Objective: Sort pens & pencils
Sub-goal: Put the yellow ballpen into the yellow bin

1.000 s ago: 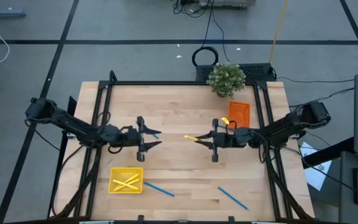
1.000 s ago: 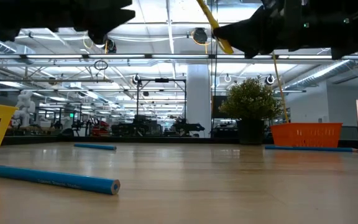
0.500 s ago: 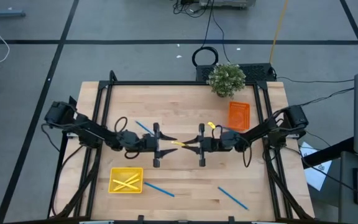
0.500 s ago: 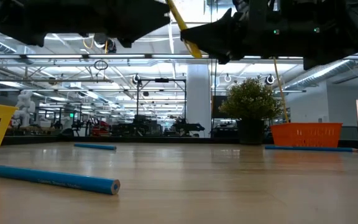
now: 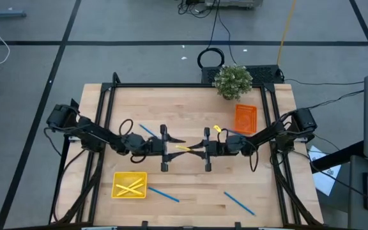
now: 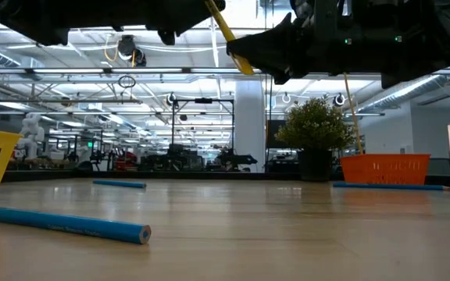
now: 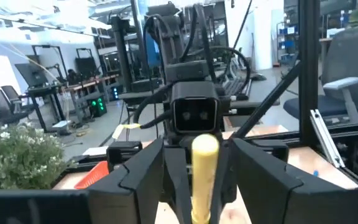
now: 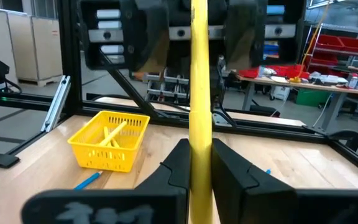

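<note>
Mid-air handover, centre of the bench (image 5: 190,102). Your right pincer (image 5: 200,149) is clamped on a yellow pencil (image 5: 184,148), which is lifted clear of the wood and points across at your left pincer (image 5: 170,149). The right wrist view shows the two fingers (image 8: 180,163) pressed against the stick on both sides. The left pincer faces it with its jaws about half open; in the left wrist view the pencil's butt end sits between them, touching neither as far as you can tell.

Other sticks:
- Yellow tray (image 5: 130,185), front left: at least two yellow pencils lying in it.
- Blue pens on the bench: one just beside the yellow tray (image 5: 163,193), one front right (image 5: 239,203), one behind the left arm (image 5: 147,131).
- Orange tray (image 5: 246,118), back right, by the potted plant (image 5: 232,82): contents not readable from here.

Judgement: the step in hand is passing this yellow pencil from right to left, bound for the yellow tray. Next, close your left pincer on the free end first, and only then release the right, or the stick may drop.
</note>
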Motion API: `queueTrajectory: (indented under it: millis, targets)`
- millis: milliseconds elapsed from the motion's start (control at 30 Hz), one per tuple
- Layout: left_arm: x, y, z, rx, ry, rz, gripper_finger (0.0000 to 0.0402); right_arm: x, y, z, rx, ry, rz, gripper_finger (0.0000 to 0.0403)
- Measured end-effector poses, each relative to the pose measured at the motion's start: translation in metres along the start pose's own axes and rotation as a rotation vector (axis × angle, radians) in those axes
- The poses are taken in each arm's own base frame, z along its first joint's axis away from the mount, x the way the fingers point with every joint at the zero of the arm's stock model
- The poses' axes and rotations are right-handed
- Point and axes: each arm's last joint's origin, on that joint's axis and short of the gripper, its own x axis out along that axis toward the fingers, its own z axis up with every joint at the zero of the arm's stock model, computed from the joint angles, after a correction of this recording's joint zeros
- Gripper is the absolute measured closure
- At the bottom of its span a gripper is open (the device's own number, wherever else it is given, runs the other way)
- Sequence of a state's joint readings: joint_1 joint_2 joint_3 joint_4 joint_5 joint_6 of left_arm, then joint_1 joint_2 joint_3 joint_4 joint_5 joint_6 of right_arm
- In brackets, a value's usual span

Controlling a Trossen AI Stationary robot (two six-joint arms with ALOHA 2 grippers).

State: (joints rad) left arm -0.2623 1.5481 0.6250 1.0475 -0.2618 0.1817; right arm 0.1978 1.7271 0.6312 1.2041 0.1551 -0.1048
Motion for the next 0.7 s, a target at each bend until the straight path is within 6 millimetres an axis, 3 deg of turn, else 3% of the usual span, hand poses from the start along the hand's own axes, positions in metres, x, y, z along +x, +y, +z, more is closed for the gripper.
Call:
queueTrajectory:
  millis: [233,367,533,700]
  targets:
    - [-0.0015,-0.001,-0.0043,0.007,0.03,0.002,0.0217,0.0,0.0001,-0.0004,-0.006,0.004,0.001,0.0376]
    - [-0.0015,-0.0012,-0.0048,0.008,0.035,0.0,0.0264,0.0,0.0,-0.0003,-0.006,0.004,0.001,0.0376]
    - [-0.0015,-0.0011,-0.0049,0.003,0.036,-0.001,0.0365,0.0,0.0001,-0.0003,-0.004,0.004,0.002,0.0376]
    - [-0.0015,-0.0012,-0.005,-0.003,0.036,-0.001,0.0369,0.0,0.0001,-0.0007,-0.005,0.007,0.003,0.0376]
